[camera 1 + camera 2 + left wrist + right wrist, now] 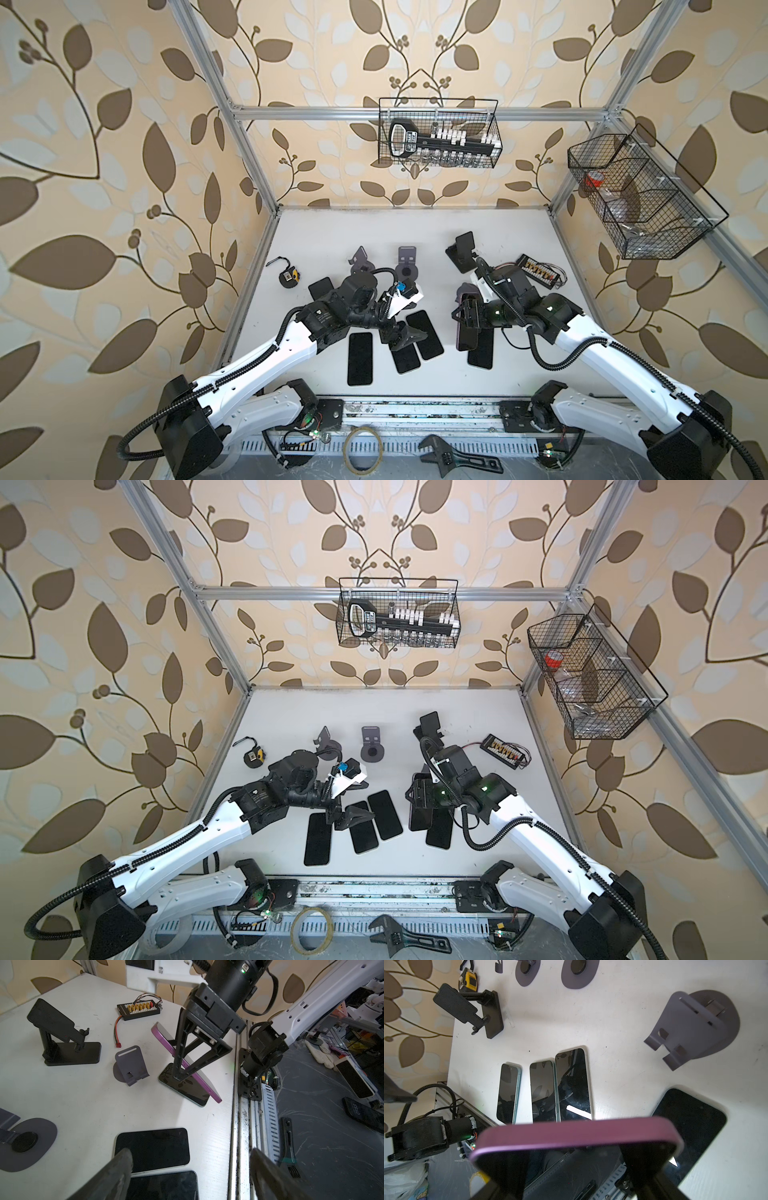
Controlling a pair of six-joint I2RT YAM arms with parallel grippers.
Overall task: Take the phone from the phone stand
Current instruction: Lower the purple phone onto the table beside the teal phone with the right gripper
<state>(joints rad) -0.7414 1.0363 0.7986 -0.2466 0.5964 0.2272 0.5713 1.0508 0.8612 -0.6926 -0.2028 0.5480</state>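
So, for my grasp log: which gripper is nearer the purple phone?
Right. The right gripper grips the purple phone, tilted; the left gripper hovers open above the flat phones, apart from it.

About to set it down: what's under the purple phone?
A screen-up phone lies flat under the tilted purple phone, partly covered by it. Whether they touch cannot be told.

White table [332,232] bears phones [360,358], stands [406,261], tape measure [289,276] — perhaps a connector board [540,270].
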